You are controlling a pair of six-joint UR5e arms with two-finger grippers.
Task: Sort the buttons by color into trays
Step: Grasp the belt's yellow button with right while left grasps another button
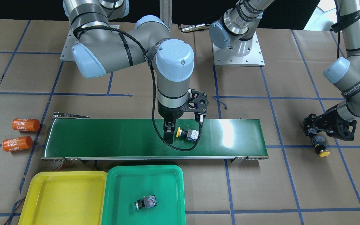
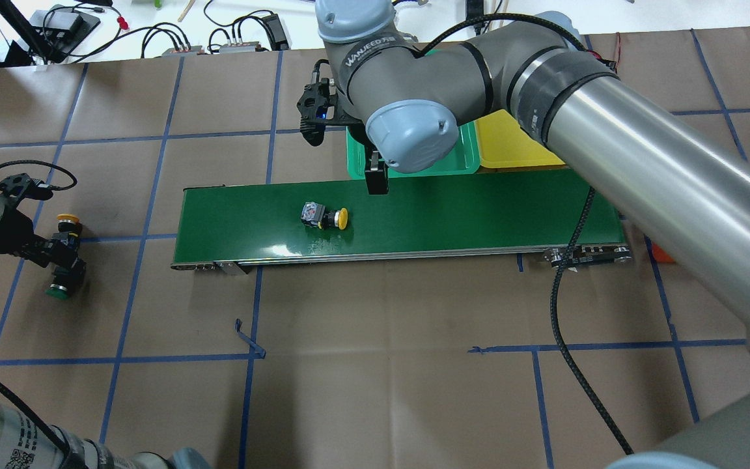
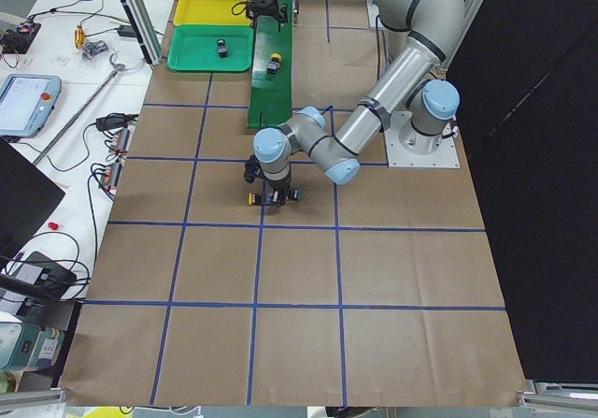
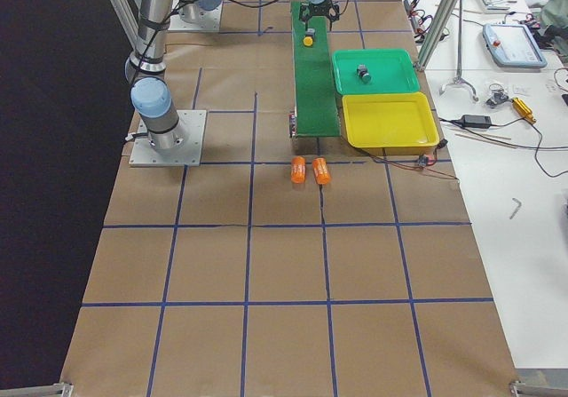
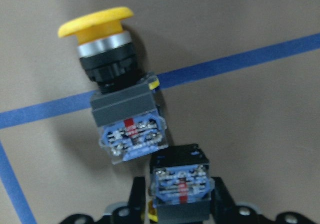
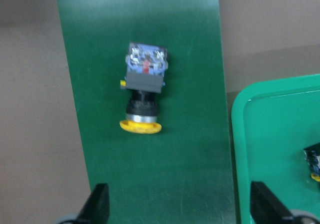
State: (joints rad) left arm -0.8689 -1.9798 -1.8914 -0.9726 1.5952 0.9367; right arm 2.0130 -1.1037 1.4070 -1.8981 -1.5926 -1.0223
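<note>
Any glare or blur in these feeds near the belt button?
Front-facing view: white glare on the conveyor belt, right of the yellow button, not over it. Right wrist view: soft, button readable. Left wrist view: mild blur; green button cropped at bottom.

Bright even light, white glare on the conveyor belt (image 1: pixel 111 137), soft shadows, wrist views slightly blurred.

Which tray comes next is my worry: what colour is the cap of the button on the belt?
Yellow cap; clearest in the right wrist view.
</note>
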